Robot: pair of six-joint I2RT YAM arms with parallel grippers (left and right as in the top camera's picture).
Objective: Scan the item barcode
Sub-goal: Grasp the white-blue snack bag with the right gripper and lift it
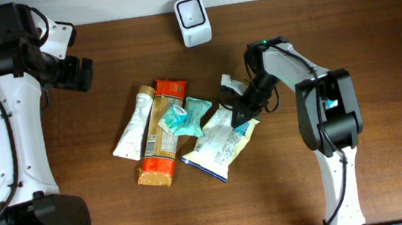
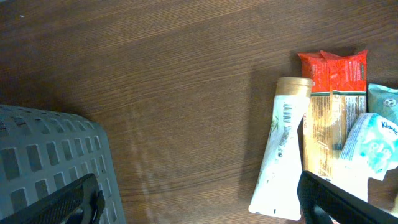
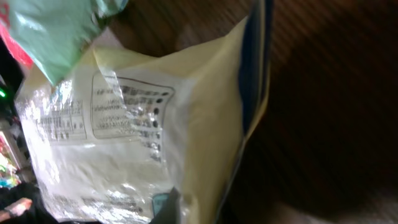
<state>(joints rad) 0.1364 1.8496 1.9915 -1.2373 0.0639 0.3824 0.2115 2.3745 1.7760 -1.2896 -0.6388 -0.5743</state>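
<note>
Bench (image 1: pixel 342 30) of dark wood, small goods piled at centre of the overhead frame. Right claw (image 1: pixel 240 116) sits just right of centre with its jaws together, clamped on the upper right edge of the pale bag (image 1: pixel 216 148). The rest of the bag lies on the bench and slants toward lower centre. In the right wrist view the bag fills most of the frame: crinkled cream plastic, a blue strip down its right edge, a boxed black print panel at upper left. The print is too blurred to read and no barcode can be made out.

White scanner (image 1: pixel 193 21) stands at top centre, well apart from the bag. Teal tissue pack (image 1: pixel 184 116) is just left of the bag and touching it. Tan bar pack (image 1: pixel 161 143) lies left of that, lengthwise down the frame, with red wrapper (image 1: pixel 171 88) at its top end. White tube (image 1: pixel 133 125) lies at the left of the pile against the bar pack, and the left wrist view shows a barcode near its cap end.

Left claw (image 1: pixel 81 74) is at upper left of the overhead frame, away from the pile and holding nothing. In its wrist view the fingers (image 2: pixel 68 202) stand wide apart at the bottom corners. Grey basket (image 2: pixel 50 155) sits lower left in that view.
</note>
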